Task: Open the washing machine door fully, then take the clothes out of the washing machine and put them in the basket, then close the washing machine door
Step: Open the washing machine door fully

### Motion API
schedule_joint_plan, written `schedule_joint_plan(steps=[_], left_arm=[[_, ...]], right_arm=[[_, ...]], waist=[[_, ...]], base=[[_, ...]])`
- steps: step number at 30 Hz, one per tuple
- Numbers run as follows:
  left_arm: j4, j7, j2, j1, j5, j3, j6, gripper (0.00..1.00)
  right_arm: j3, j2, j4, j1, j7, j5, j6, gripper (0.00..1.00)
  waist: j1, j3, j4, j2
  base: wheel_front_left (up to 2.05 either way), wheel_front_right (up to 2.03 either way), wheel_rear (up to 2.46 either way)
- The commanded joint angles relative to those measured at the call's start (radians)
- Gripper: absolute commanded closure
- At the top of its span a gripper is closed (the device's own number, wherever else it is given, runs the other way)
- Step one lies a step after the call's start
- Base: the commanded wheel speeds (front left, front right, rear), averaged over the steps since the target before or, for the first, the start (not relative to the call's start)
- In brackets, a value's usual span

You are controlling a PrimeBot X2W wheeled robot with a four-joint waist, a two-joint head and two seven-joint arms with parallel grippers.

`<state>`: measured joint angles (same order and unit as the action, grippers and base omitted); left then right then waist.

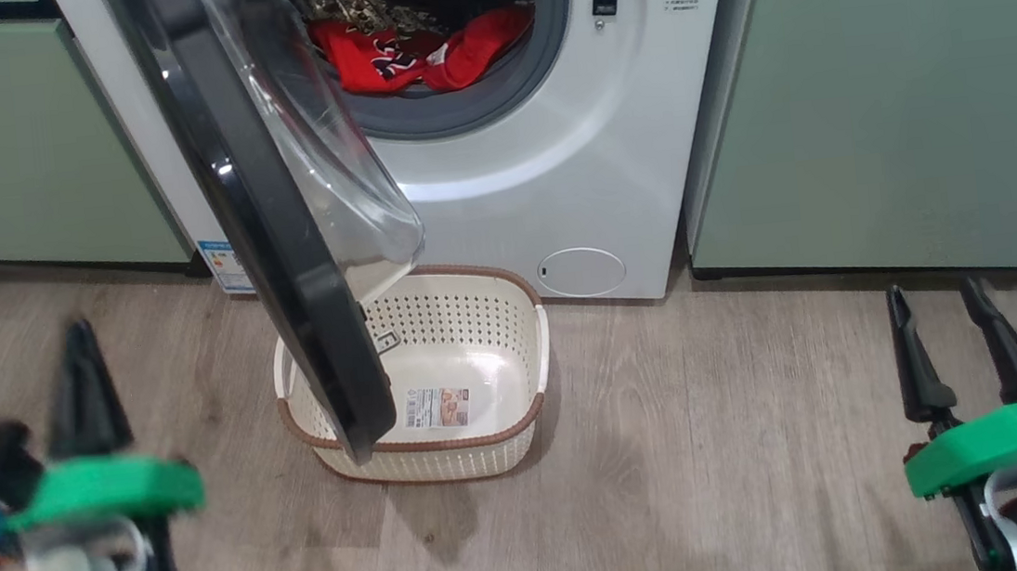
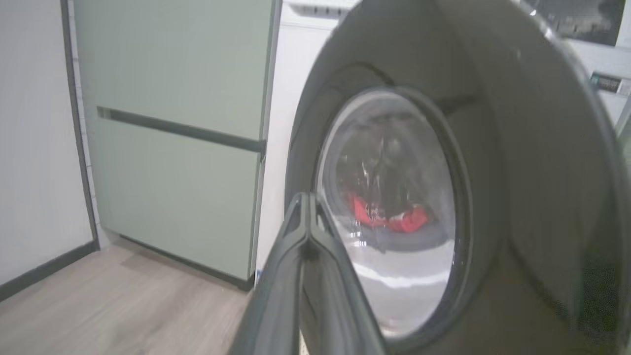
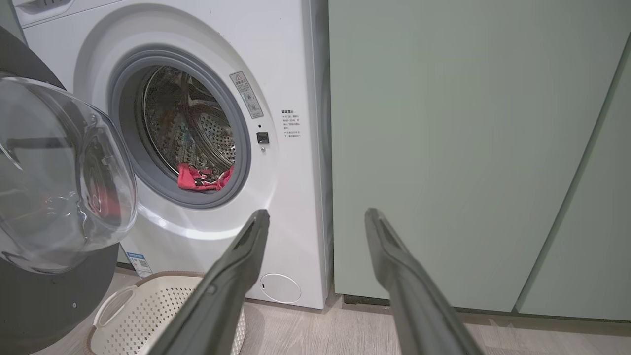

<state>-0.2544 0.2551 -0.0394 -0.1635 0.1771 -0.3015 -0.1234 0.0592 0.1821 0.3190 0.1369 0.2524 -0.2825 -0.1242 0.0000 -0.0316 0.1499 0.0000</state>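
Wood-look flooring (image 1: 720,452) runs up to the white washing machine (image 1: 555,188), which stands between pale green cabinets (image 1: 873,101). You can see its round door (image 1: 281,251) swung out from the front on the machine's left side. It stands nearly edge-on in the head view, black rim toward you and clear bulging window facing the opening.

The clothes (image 1: 421,51), red with white and black markings, lie bunched at the bottom of the drum (image 3: 197,128), just behind the grey gasket.

The basket (image 1: 451,464) sits on the floor directly in front of the machine, below the opening. Part of it lies beneath the lower edge of the door, and a label sticker (image 1: 436,406) shows on its bottom. A small round white panel (image 1: 582,272) sits low on the machine's front, just behind the basket.

Your left gripper (image 1: 82,331) hangs well out from the machine on the door's outer side, blurred, its two fingers pressed together with nothing between them. Your right gripper (image 1: 932,291) hangs off the machine's right side, in front of the cabinets, its fingers spread apart and holding nothing.
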Motion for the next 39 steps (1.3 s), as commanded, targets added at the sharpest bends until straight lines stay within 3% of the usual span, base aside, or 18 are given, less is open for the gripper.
schedule_joint_plan(steps=[1, 5, 9, 14, 16, 19, 24, 29, 33, 39], left_arm=[[0.066, 0.007, -0.014, -0.090, 0.004, -0.031, 0.006, 1.00], [0.186, -0.004, -0.013, -0.175, 0.024, -0.004, 0.027, 1.00], [0.343, -0.083, -0.012, -0.252, 0.045, 0.089, 0.051, 1.00], [0.481, -0.191, -0.011, -0.307, 0.071, 0.303, 0.101, 1.00], [0.496, -0.208, -0.011, -0.312, 0.076, 0.353, 0.109, 1.00], [0.517, -0.241, -0.011, -0.307, 0.093, 0.506, 0.133, 1.00], [0.462, -0.250, -0.011, -0.245, 0.107, 0.723, 0.156, 1.00], [0.337, -0.220, -0.011, -0.153, 0.113, 0.850, 0.174, 1.00], [0.204, -0.184, -0.011, -0.103, 0.112, 0.879, 0.191, 1.00], [0.010, -0.093, -0.011, -0.107, 0.149, 0.836, 0.223, 1.00]], right_arm=[[0.011, 0.004, -0.036, 0.005, 0.009, 0.006, -0.007, 0.00], [0.000, 0.002, -0.036, -0.002, 0.009, 0.006, -0.007, 0.00], [-0.008, 0.002, -0.035, -0.005, 0.009, 0.005, -0.007, 0.00], [-0.011, 0.001, -0.035, -0.006, 0.009, 0.004, -0.007, 0.00], [-0.010, 0.001, -0.034, -0.006, 0.009, 0.004, -0.007, 0.00], [-0.004, 0.001, -0.034, -0.003, 0.009, 0.002, -0.007, 0.00], [0.004, 0.003, -0.037, -0.002, 0.009, -0.003, -0.007, 0.00], [0.001, 0.013, -0.042, -0.004, 0.009, -0.006, -0.007, 0.00], [-0.005, 0.020, -0.045, -0.005, 0.009, -0.007, -0.007, 0.00], [-0.014, 0.023, -0.047, -0.005, 0.009, -0.007, -0.007, 0.00]], waist=[[0.0000, -0.001, 0.002, 0.0000], [0.0000, -0.004, 0.008, 0.0000], [0.0000, -0.004, 0.012, 0.0000], [0.0000, 0.000, 0.014, 0.0000], [0.0000, 0.001, 0.013, 0.0000], [0.0000, 0.003, 0.006, 0.0000], [0.0000, 0.008, -0.009, 0.0000], [0.0000, 0.013, -0.020, 0.0000], [0.0000, 0.018, -0.022, 0.0000], [0.0000, 0.026, -0.016, 0.0000]], base=[[0.00, 0.00, 0.00], [0.00, 0.00, 0.00], [0.00, 0.00, 0.00], [0.00, 0.00, 0.00], [0.00, 0.00, 0.00], [0.00, 0.00, 0.00], [0.00, 0.00, 0.00], [0.00, 0.00, 0.00], [0.00, 0.00, 0.00], [0.00, 0.00, 0.00]])
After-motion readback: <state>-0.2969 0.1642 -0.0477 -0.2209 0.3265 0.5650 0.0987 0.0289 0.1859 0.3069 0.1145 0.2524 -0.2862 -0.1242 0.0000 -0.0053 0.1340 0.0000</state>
